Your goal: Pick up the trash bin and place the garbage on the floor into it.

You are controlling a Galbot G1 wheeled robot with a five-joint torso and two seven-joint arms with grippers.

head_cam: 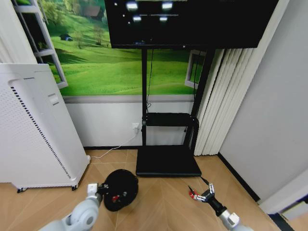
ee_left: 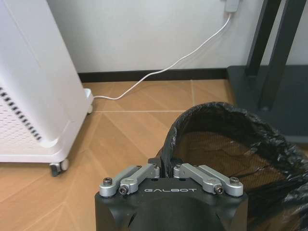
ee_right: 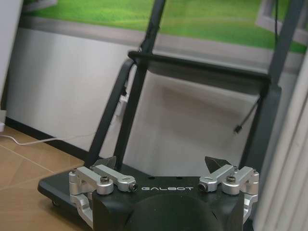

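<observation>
The floor [head_cam: 163, 204], tan herringbone parquet, is seen across the lower head view. It is bounded on the robot's left by a white air purifier [head_cam: 33, 130] on castors. Ahead, it is bounded by the flat black TV-stand base [head_cam: 168, 161] and the wall.

The trash bin [head_cam: 126, 182], black and bag-lined, is placed between purifier and stand base, left of centre, mouth up toward the camera. Its rim is clamped by the left gripper [ee_left: 163, 166] from the robot's side, with the fingers drawn together over the bag edge. Whether the bin is lifted or resting on the floor cannot be told. A small red bit [head_cam: 115, 198] is seen inside the bin mouth, probably garbage already dropped in.

The right gripper [head_cam: 199, 196] is held low over the floor on the robot's right, well apart from the bin and near the front right corner of the stand base. In its wrist view the right gripper [ee_right: 162, 166] is spread wide, with nothing between the fingers.

A red-and-white wrapper bit [head_cam: 193, 195] is seen just at the fingertips, on the side toward the bin. Contact cannot be confirmed. The right arm is judged clearly nearer to this piece.

Open parquet is left between the wrapper and the bin, so a carry leftward looks unobstructed. The stand base edge lies close ahead. A white cable [ee_left: 159, 72] is trailed along the skirting behind the bin.
</observation>
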